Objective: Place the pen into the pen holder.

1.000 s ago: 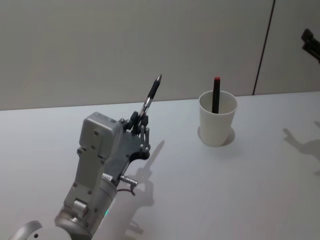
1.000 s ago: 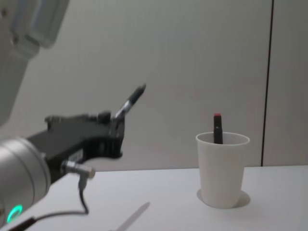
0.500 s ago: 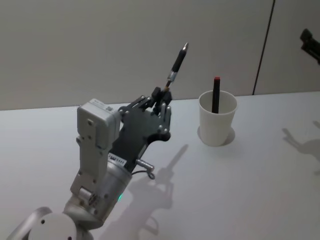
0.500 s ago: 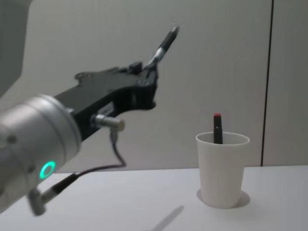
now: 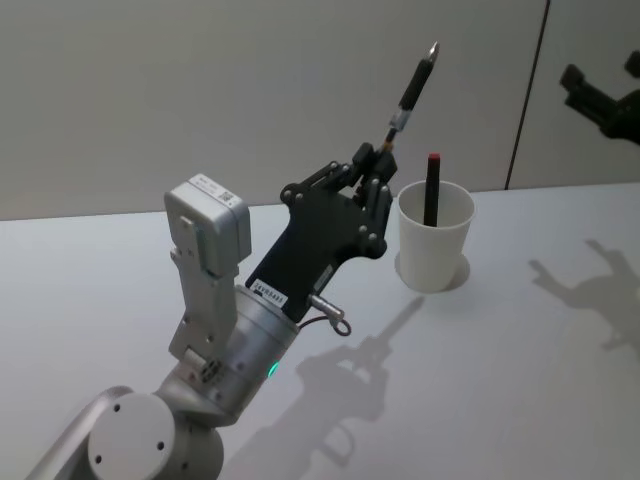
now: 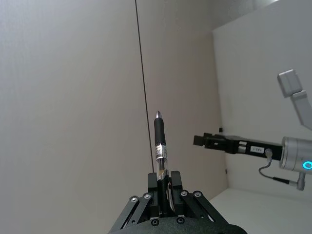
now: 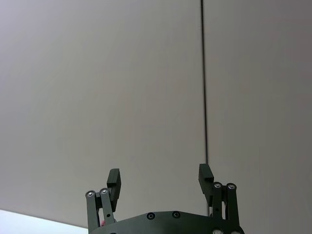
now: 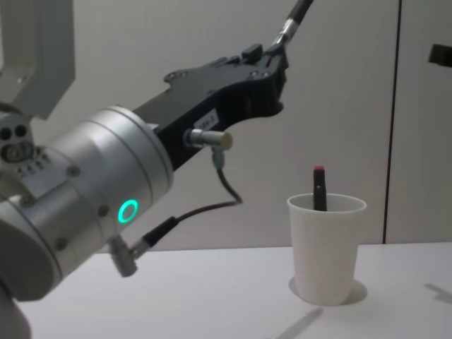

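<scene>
My left gripper (image 5: 379,168) is shut on the lower end of a black pen (image 5: 413,82) with a silver tip, held high in the air and slanting up to the right. It hangs just left of and above the pen holder (image 5: 434,245), a white paper cup standing on the table. A second pen with a red cap (image 5: 432,190) stands inside the cup. From the chest, the gripper (image 8: 274,58) and pen (image 8: 296,14) are well above the cup (image 8: 325,247). The left wrist view shows the pen (image 6: 159,141) clamped between the fingers. My right gripper (image 7: 160,178) is open, raised at the far right (image 5: 592,92).
The white table (image 5: 520,380) stretches around the cup, with a plain wall behind it. My left arm's silver body (image 8: 85,212) fills the left of the chest view. The right arm (image 6: 243,145) shows farther off in the left wrist view.
My left gripper has risen and moved right toward the cup, carrying the pen. The right gripper has shifted a little inward at the top right.
</scene>
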You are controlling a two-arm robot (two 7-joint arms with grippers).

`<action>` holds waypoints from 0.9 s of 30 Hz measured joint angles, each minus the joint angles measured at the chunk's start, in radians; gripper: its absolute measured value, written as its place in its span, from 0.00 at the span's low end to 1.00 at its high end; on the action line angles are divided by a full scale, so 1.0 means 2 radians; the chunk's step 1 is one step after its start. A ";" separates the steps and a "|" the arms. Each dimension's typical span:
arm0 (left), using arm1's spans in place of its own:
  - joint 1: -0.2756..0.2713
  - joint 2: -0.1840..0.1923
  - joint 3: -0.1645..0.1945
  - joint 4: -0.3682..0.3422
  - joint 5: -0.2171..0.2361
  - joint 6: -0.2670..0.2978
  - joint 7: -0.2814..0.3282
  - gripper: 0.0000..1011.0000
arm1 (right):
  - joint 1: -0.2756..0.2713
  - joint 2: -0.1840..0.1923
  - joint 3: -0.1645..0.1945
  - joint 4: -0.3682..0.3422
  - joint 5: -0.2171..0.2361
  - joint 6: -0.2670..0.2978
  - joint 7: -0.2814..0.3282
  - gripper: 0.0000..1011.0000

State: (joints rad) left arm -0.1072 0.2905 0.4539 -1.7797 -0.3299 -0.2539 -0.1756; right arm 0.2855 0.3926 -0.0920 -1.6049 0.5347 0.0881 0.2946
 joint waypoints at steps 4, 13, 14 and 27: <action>-0.007 -0.007 0.001 0.008 -0.007 -0.007 -0.014 0.15 | 0.006 -0.005 -0.004 0.003 0.011 0.009 0.017 0.99; -0.015 -0.016 0.002 0.017 -0.015 -0.016 -0.031 0.15 | 0.023 -0.018 -0.016 0.010 0.047 0.033 0.058 0.99; -0.015 -0.016 0.002 0.018 -0.015 -0.017 -0.032 0.15 | 0.024 -0.019 -0.017 0.011 0.051 0.036 0.063 0.99; -0.019 -0.021 0.002 0.022 -0.020 -0.022 -0.041 0.15 | 0.037 -0.027 -0.026 0.016 0.095 0.065 0.109 0.99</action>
State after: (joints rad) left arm -0.1458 0.2484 0.4586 -1.7348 -0.3697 -0.2978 -0.2572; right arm 0.3592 0.3378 -0.1439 -1.5731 0.7252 0.2181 0.5135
